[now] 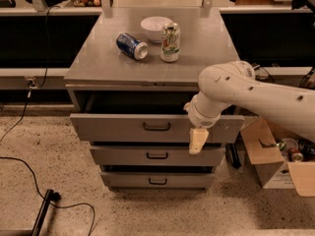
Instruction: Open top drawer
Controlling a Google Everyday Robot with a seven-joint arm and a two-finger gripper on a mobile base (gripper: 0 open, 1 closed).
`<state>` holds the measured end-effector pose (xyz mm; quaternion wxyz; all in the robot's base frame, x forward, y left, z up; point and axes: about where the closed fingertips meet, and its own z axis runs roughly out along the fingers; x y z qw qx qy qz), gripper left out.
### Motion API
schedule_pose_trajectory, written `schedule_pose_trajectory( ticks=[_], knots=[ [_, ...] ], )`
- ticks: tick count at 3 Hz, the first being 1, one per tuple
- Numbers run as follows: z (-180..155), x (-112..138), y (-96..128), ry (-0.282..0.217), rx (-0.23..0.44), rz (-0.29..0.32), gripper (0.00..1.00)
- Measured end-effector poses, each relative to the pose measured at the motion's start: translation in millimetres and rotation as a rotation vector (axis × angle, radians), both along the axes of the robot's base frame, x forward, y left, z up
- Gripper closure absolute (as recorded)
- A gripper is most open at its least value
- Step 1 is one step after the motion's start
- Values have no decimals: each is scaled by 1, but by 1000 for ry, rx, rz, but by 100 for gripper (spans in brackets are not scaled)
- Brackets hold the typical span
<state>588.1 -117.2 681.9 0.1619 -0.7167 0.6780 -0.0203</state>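
The top drawer (123, 127) is the widest of three grey drawers in a metal cabinet. It stands pulled out, with a dark gap behind its front, and has a small dark handle (156, 127) at centre. My gripper (198, 140) hangs in front of the drawer's right part, to the right of the handle and apart from it. Its cream-coloured fingers point down over the drawer's lower edge. The white arm reaches in from the right.
On the cabinet top (98, 65) lie a blue can on its side (131, 45), an upright green can (170, 42) and a white bowl (155, 25). Two narrower drawers (157, 156) sit below. A cardboard box (268, 154) stands at the right. A black cable (29, 171) lies on the floor at left.
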Motion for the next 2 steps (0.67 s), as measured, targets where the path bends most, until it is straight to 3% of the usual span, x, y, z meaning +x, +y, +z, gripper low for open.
schedule_pose_trajectory(
  ticks=[1,2],
  knots=[
    [-13,7,-12,24,-16,-34,28],
    [-15,-2,-16,57,-30,-50,51]
  ],
)
